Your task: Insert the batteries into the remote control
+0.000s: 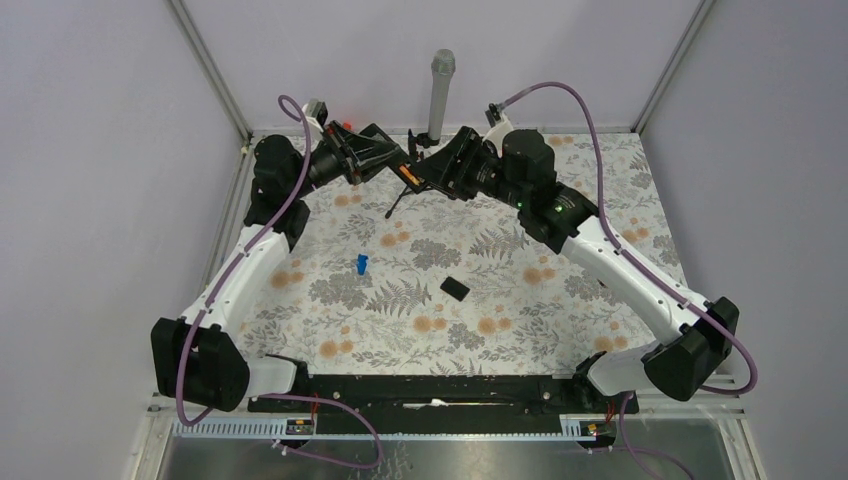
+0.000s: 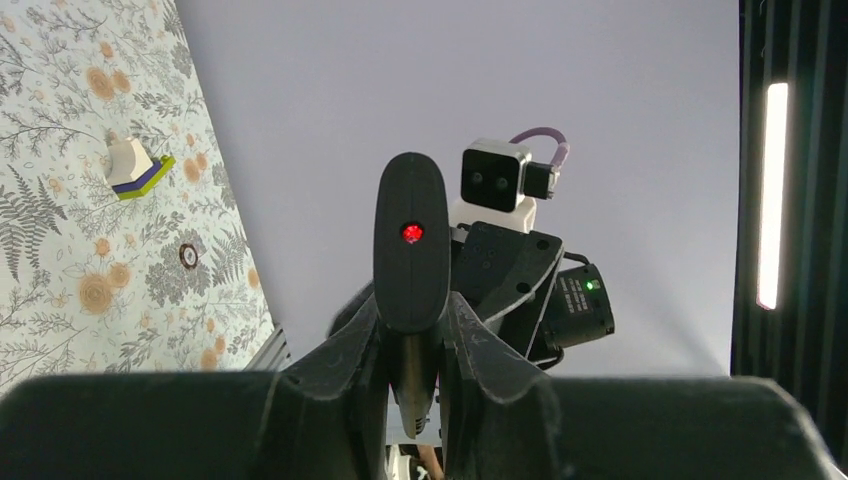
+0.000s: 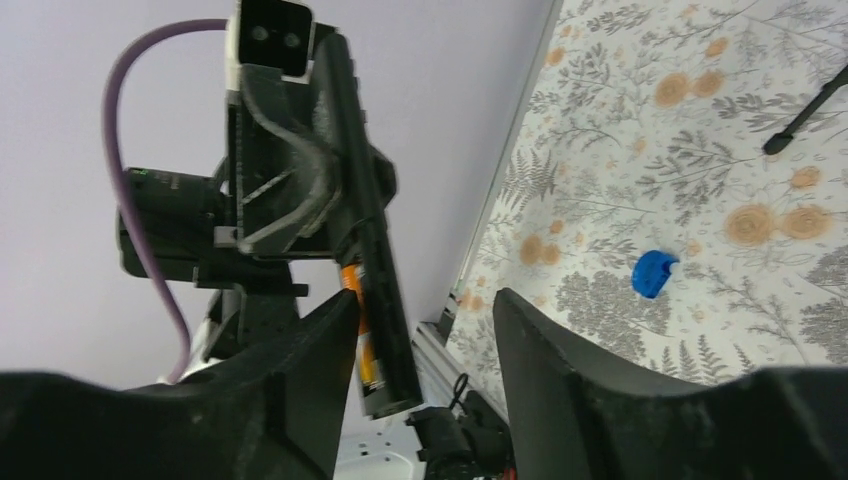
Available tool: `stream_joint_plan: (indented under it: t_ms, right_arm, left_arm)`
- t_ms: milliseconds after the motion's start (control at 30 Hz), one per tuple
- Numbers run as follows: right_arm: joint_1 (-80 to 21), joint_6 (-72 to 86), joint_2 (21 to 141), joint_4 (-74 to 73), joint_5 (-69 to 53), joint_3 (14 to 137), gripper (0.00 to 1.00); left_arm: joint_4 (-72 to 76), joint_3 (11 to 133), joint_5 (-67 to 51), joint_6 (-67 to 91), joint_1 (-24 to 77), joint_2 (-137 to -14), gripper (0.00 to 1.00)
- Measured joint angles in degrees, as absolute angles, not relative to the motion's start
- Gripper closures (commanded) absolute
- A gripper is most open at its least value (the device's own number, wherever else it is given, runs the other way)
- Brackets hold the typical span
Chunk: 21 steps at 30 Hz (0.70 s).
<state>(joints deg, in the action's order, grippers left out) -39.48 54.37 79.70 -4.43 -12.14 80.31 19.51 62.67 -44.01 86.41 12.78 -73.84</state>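
Clamping the remote control [image 3: 372, 260], battery [image 3: 362, 335] seemingly inside, left fingers [image 2: 345, 352] grip; right fingers [image 3: 560, 360] stand apart, empty.

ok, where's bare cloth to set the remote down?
Free: near strip between black cover plate and arm bases; cloth from that plate to the right arm. Crowded: far middle, left gripper and right gripper around the remote control, black stick beside.
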Motion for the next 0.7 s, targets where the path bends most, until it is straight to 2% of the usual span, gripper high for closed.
stream_joint_plan:
  t_ms: [67,300,467,533,700]
  right_arm:
    - [-38.87,54.37,79.46,-2.90,-12.32,78.76,0.30]
    - [-36.93,55.61,77.17,5.48,-14.39,71.81,0.23]
    - [-36.42,53.69,76.84,9.61,-16.56,71.35,0.15]
    - [-36.42,51.94,76.75,11.27,-18.04,71.24,0.15]
    - [-36.40,47.75,76.79,13.19,-22.22,71.16,0.24]
  left_arm:
    - [18.76,63.20,-44.40,84.73,12.95,-73.84,1.00]
    - [15.22,65.41,-45.25,78.54,13.08,-73.84,1.00]
    - [15.09,65.87,-46.26,76.69,13.08,-73.84,1.00]
    - [15.09,65.87,-46.76,76.29,13.08,-73.84,1.00]
    - [15.11,65.89,-48.03,75.90,13.08,-73.87,1.00]
